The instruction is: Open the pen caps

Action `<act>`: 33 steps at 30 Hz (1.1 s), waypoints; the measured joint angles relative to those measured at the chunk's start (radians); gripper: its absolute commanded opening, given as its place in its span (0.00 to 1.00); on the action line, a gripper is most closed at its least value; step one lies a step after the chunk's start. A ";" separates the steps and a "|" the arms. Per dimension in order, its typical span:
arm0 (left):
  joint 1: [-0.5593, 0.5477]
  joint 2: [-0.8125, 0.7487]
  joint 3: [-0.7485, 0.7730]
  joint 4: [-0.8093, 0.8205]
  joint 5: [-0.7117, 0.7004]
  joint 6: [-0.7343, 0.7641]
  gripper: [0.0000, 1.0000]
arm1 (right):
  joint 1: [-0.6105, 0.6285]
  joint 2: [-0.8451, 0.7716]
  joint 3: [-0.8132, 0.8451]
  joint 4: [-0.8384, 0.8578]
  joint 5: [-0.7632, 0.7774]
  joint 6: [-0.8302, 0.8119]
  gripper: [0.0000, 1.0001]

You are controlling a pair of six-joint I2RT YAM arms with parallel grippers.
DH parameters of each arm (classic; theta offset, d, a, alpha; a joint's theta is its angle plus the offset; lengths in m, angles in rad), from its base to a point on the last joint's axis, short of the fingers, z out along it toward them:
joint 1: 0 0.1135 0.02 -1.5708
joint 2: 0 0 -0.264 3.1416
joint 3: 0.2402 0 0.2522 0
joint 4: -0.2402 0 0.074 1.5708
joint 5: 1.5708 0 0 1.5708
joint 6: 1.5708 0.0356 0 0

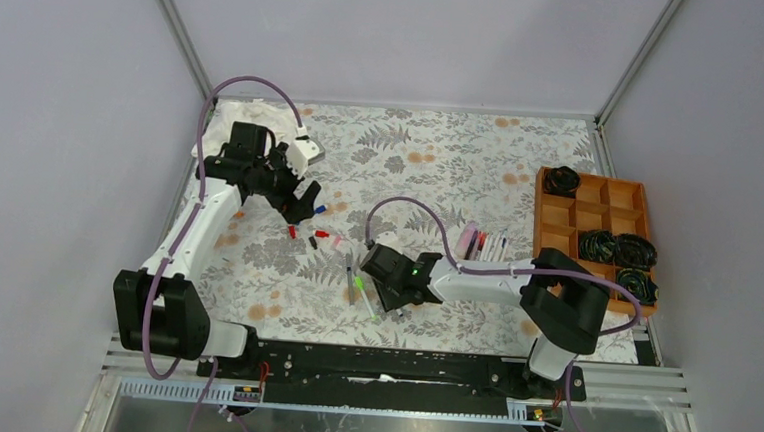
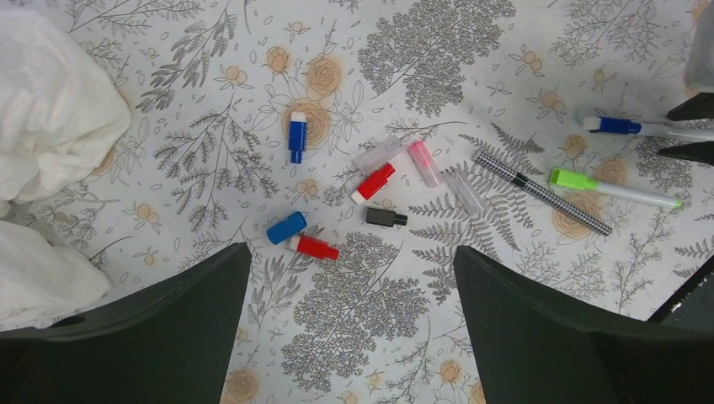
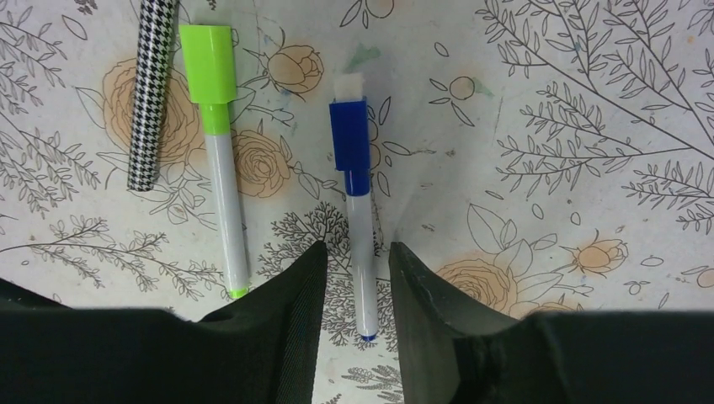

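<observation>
From where I stood, it all turned on the blue-capped pen (image 3: 362, 252). It lay flat on the flowered tablecloth (image 3: 547, 101) with its white barrel running straight out from the right gripper (image 3: 358, 248). Its blue cap (image 3: 349, 139) pointed away from the wrist, well clear of the fingertips. The jaws stood narrowed either side of the barrel, set across its long axis. A sliver of cloth showed on each side, so I judged they bracketed it without pinching yet.

The green-capped pen (image 3: 215, 126) lay parallel just beside it, outside the jaws, and the houndstooth pen (image 3: 151, 93) lay beyond that.

The right arm was plainly the nearer one. The left gripper (image 2: 349, 252) hung well apart, spread wide and holding nothing, above a scatter of loose caps (image 2: 373, 183) in red, blue, black and pink.

I could not tell how far off the cloth the right fingers sat. From overhead the pens under that wrist were too small and too covered to sort out. More pens (image 1: 486, 244) lay by the wooden tray (image 1: 599, 204), their caps hard to make out.
</observation>
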 measured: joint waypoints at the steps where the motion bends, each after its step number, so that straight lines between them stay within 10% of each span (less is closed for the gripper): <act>1: 0.000 0.000 0.000 -0.005 0.007 0.003 0.99 | 0.000 -0.002 -0.005 0.010 -0.001 0.000 0.34; 7: 0.000 0.000 0.001 -0.029 0.050 0.027 0.99 | 0.000 -0.010 -0.021 0.030 0.006 -0.003 0.00; 15: 0.000 -0.011 -0.004 -0.101 0.185 0.135 0.98 | -0.031 -0.055 -0.014 0.019 -0.072 -0.046 0.00; 33: -0.132 -0.140 -0.115 -0.252 0.396 0.515 0.99 | -0.323 0.081 0.327 -0.023 -1.040 -0.113 0.00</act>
